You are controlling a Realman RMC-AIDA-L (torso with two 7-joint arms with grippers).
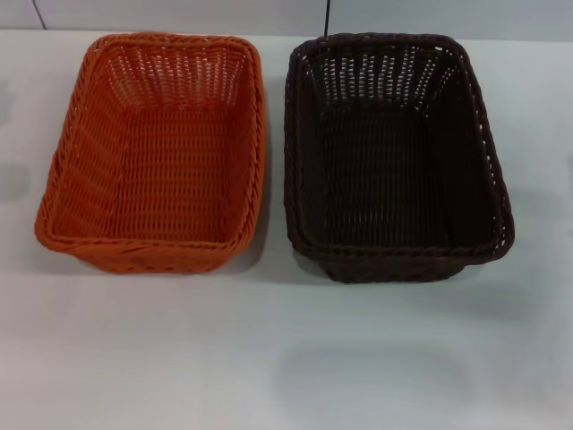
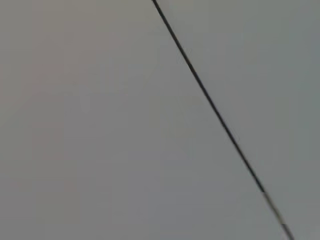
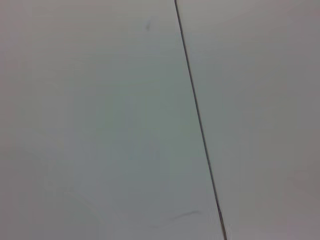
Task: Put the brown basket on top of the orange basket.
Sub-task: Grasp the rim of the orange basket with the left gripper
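The orange basket (image 1: 152, 152) stands on the white table at the left of the head view, empty and upright. The brown basket (image 1: 394, 157) stands right beside it at the right, empty and upright, with a narrow gap between the two rims. Neither gripper nor any arm shows in the head view. Both wrist views show only a plain pale surface with a thin dark seam line (image 2: 215, 110) (image 3: 200, 120); no fingers and no basket appear in them.
The white table (image 1: 286, 358) stretches in front of both baskets. A pale wall with two dark vertical seams runs along the far edge behind the baskets (image 1: 327, 16).
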